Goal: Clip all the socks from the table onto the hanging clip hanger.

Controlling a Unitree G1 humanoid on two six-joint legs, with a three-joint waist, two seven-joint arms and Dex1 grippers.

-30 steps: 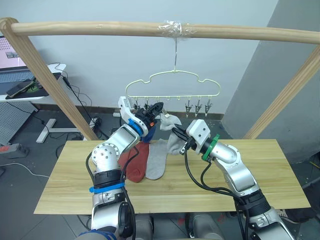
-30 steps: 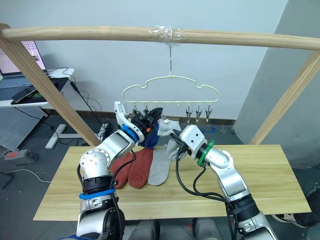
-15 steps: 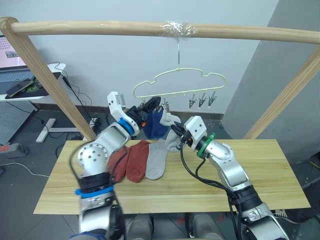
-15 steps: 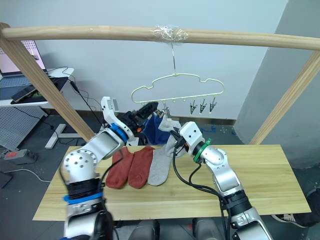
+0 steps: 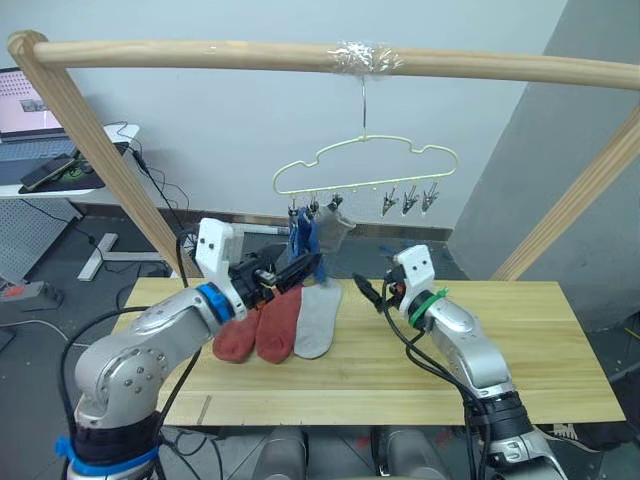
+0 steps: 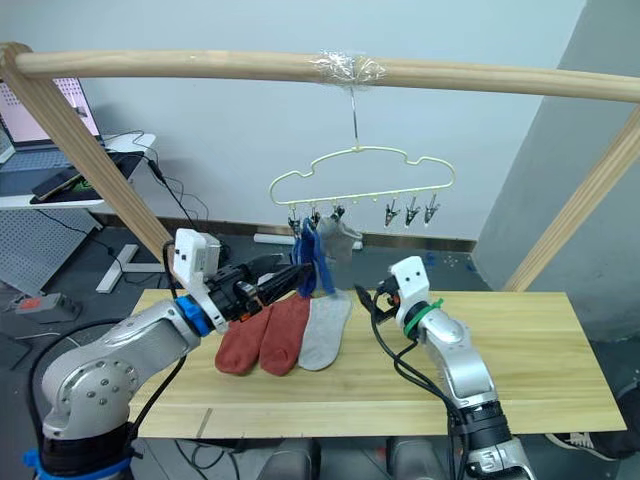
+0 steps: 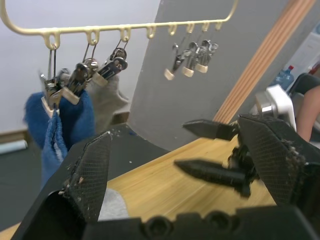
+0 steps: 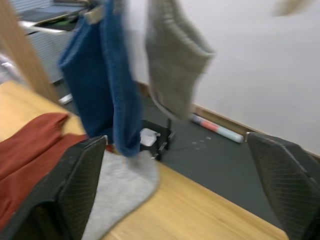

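A pale wall stood behind a round wooden pole frame point(image 5: 300, 55), and under it ran the wide pale-yellow plank counter point(image 5: 540, 350). From the pole hung the thin cream-yellow wire clip hanger point(image 5: 365, 165); two soft blue ankle socks point(image 5: 303, 238) and one light grey sock point(image 5: 335, 230) already dangled from its left clips, while three clips on the right were free. Two rust-red socks point(image 5: 262, 325) and a second light grey sock point(image 5: 318, 318) lay side by side on the counter's left half. The left hand point(image 5: 300, 270) hovered released high above the counter, near the hanging socks, the right hand point(image 5: 368, 290) released nearby. I judged the next step was to pick up another sock, probably the grey one, pinching its cuff cleanly.
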